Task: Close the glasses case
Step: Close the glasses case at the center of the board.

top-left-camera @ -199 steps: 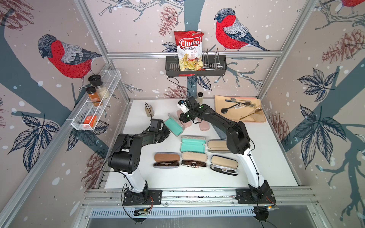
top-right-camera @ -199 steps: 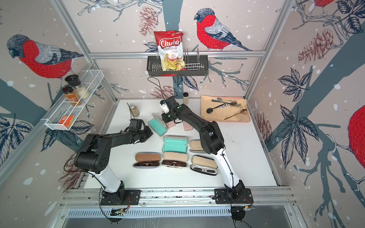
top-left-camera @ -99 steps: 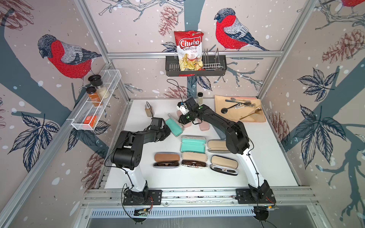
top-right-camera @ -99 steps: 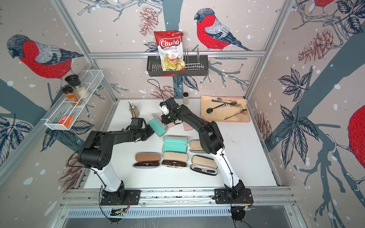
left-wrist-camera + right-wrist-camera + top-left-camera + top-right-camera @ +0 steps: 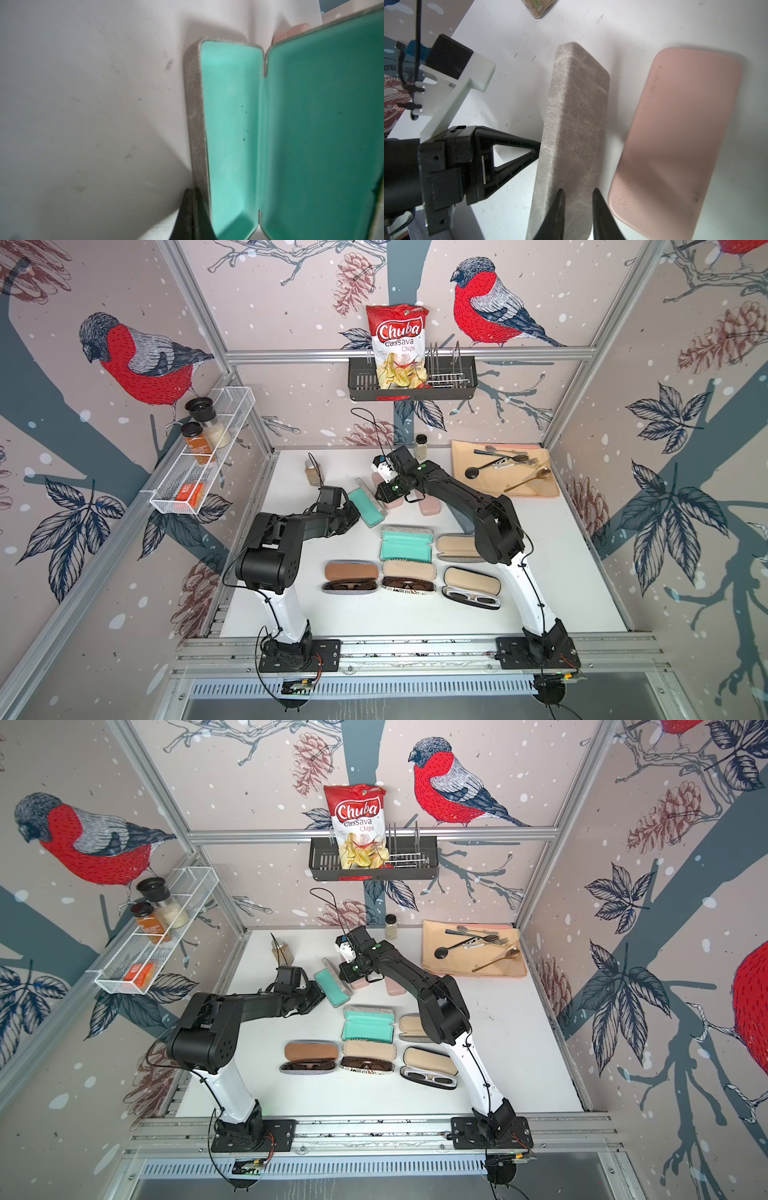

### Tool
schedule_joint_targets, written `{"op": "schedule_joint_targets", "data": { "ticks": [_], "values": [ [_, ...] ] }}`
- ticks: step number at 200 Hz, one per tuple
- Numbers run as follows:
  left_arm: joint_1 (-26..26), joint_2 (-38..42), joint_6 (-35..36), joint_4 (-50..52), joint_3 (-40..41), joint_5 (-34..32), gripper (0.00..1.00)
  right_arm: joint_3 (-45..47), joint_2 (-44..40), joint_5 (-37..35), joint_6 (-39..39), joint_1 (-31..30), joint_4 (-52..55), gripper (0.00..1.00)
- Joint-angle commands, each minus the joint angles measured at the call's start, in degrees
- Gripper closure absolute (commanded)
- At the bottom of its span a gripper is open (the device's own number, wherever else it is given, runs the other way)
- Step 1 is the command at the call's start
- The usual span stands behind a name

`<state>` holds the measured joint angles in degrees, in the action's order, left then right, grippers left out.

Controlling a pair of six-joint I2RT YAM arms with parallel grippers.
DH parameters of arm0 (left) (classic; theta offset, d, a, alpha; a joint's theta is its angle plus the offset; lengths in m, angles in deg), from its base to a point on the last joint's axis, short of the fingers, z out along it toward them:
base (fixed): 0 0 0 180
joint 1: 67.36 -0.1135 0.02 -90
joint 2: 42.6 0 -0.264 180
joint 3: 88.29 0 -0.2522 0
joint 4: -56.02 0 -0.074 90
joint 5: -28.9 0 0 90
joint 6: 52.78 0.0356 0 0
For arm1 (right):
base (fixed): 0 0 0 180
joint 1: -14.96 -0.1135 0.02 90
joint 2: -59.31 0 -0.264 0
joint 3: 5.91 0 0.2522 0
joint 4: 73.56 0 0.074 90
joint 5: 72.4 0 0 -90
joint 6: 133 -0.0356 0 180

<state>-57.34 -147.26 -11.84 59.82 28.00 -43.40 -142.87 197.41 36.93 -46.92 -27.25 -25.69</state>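
On the white table [image 5: 540, 572] the grey, teal-lined case [image 5: 366, 507] gapes; left gripper [image 5: 191, 195] closed, right gripper [image 5: 577, 192] narrowly parted.

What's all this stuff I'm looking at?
teal-lined glasses case: 1, grey outside, open, back left
second teal case: 1, open, centre
brown case: 1, open, sunglasses inside, front
beige cases: 3, open, two with glasses
pink cases: 2, closed, back centre
spice jars: 4, table back and wire shelf
orange box: 1, wire shelf
chips bag: 1, red, wall rack
cutlery: several, tan mat
left gripper: shut, against case
right gripper: jaws slightly apart, at lid
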Motion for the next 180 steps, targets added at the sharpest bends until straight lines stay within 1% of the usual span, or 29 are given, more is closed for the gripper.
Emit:
{"op": "schedule_joint_targets", "data": {
  "ticks": [1, 73, 180],
  "values": [
    [0.0, -0.3, 0.5, -1.0, -0.1, 1.3, 1.0, -0.3, 0.4, 1.7, 0.7, -0.3, 0.2, 0.74],
    [0.0, -0.4, 0.4, -1.2, -0.1, 1.6, 1.0, -0.4, 1.2, 4.3, 1.6, -0.8, 0.8, 0.73],
    [0.0, -0.5, 0.6, -0.9, -0.3, 1.9, 1.0, -0.6, 2.6, 4.7, 2.3, -1.4, 1.5, 0.71]
  ]
}}
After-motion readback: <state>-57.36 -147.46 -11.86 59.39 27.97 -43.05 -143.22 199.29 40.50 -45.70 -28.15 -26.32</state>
